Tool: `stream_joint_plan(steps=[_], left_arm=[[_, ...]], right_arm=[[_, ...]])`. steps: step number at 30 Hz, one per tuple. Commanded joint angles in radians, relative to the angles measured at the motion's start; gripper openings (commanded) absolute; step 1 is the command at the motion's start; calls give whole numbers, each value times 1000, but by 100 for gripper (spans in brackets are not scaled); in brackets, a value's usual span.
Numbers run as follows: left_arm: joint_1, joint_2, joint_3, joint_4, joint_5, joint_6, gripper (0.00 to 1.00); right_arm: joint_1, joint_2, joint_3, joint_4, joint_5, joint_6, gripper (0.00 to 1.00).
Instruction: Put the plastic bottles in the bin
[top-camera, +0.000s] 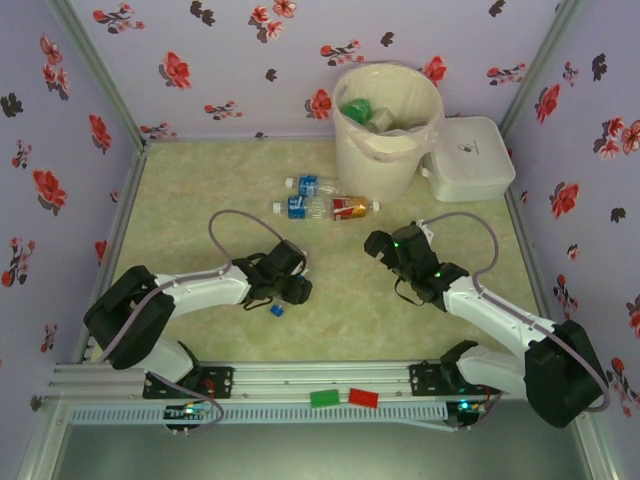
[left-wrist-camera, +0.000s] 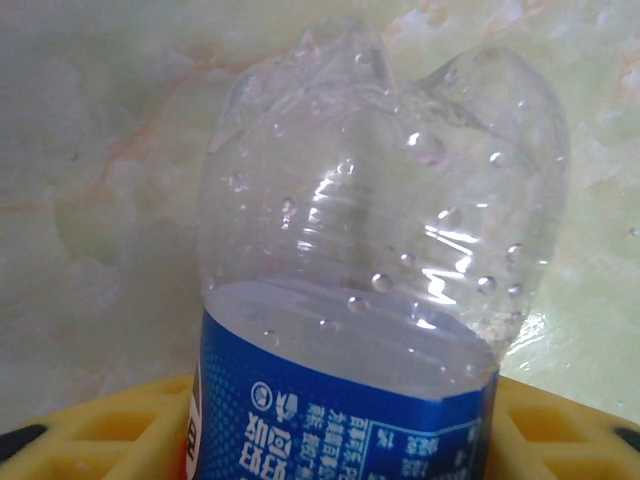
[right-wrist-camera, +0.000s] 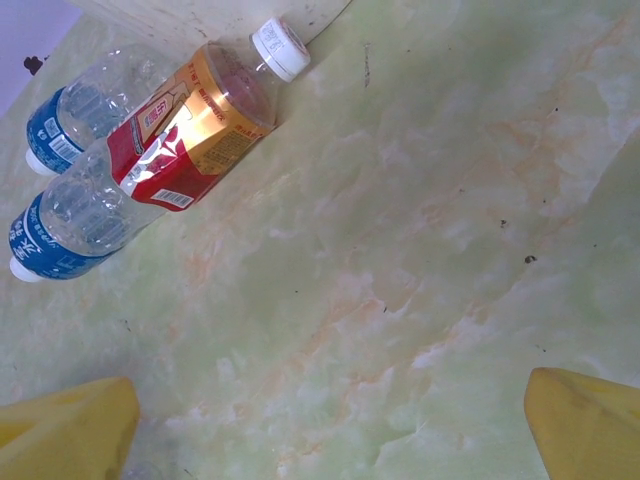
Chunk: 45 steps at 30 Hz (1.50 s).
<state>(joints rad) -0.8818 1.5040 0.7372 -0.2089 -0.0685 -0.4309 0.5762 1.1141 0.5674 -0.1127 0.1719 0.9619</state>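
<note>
From my station the biggest thing is the pale green marbled tabletop (top-camera: 200, 200), with the cream bin (top-camera: 385, 150) at its far side, a liner bag over the rim and a green bottle (top-camera: 355, 110) lying inside. Well in front of the bin and to its left, my left gripper (top-camera: 288, 285) has its jaws narrow, yellow fingers (left-wrist-camera: 90, 430) against both sides of a blue-label bottle (left-wrist-camera: 380, 250). That bottle's long axis runs away from the wrist camera, clear base leading, and its blue cap (top-camera: 277, 310) points away from the bin. My right gripper (top-camera: 383, 243), in front of the bin, has jaws wide and holds nothing. At the bin's foot three bottles lie on their sides, long axes left to right. The red-label bottle (right-wrist-camera: 195, 125) has its white cap toward the bin. The near blue bottle (top-camera: 300, 207) and far blue bottle (top-camera: 312, 185) have their caps pointing away from it.
</note>
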Motion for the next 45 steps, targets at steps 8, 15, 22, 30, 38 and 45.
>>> stream_joint_plan(steps=[8, 15, 22, 30, 38, 45], left_arm=[[-8, -198, -44, 83, -72, -36, 44], [-1, -326, 8, 161, -122, -33, 42], [19, -280, 267, 131, -124, 119, 41], [64, -75, 629, 135, -73, 302, 40], [87, 229, 1043, 185, -28, 428, 40], [110, 616, 1644, -6, 31, 477, 41]], right_arm=[[8, 6, 0, 36, 7, 23, 100], [9, 19, -14, 112, -50, 1, 100], [20, 37, -12, 145, -98, -32, 100], [48, 1, -43, 116, -92, -5, 100], [85, -41, -102, 152, -48, 38, 100], [90, -97, -109, 120, -25, 26, 99]])
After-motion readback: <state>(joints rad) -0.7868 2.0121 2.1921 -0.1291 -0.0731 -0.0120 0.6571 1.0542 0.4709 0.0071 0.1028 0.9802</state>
